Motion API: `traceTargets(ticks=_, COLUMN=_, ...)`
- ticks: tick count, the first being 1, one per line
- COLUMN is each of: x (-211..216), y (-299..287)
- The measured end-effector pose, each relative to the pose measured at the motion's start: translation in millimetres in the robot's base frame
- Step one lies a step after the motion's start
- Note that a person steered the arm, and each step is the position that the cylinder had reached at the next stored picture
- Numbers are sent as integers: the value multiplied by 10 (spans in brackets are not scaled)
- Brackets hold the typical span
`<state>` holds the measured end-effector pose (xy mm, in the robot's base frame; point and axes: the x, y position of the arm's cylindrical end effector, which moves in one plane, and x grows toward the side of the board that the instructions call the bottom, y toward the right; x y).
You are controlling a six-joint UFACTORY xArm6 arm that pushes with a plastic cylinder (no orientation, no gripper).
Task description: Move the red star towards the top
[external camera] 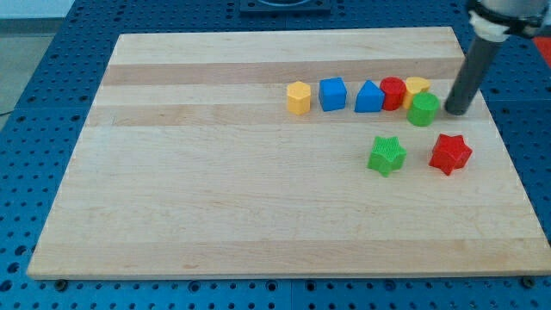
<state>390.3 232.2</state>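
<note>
The wooden board (pixel 258 189) is pale, made of glued strips with the grain running left to right, and it lies on a blue studded mat (pixel 34 129). Its near half, toward the view's bottom, is bare wood.

The red star (pixel 450 153) is my landmark. It is ridged plastic, lies flat, and sits near the board's right edge with bare wood on all sides. To its left, apart from it, lies a green star (pixel 387 155) of the same ridged make.

Above the red star and slightly left stands a rounded green block (pixel 423 109). My tip (pixel 455 112) rests on the board just right of that green block, above the red star and clear of it. The rod is dark, smooth and round; it has no jaws and holds nothing.

Farther up and left of the red star runs a row: a yellow heart, touching a red cylinder (pixel 393 92), then a blue triangle (pixel 369 97), a blue cube (pixel 332 93) and a yellow hexagon (pixel 298 97). Beyond the row, a bare strip reaches the top edge.
</note>
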Motion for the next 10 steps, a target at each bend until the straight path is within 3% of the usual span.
traceTargets(ticks=3, x=255, y=-745)
traceTargets(ticks=4, x=391, y=-557)
traceTargets(ticks=6, x=479, y=845)
traceTargets(ticks=7, x=928, y=915)
traceTargets(ticks=8, x=1176, y=529)
traceTargets(ticks=10, x=767, y=-281)
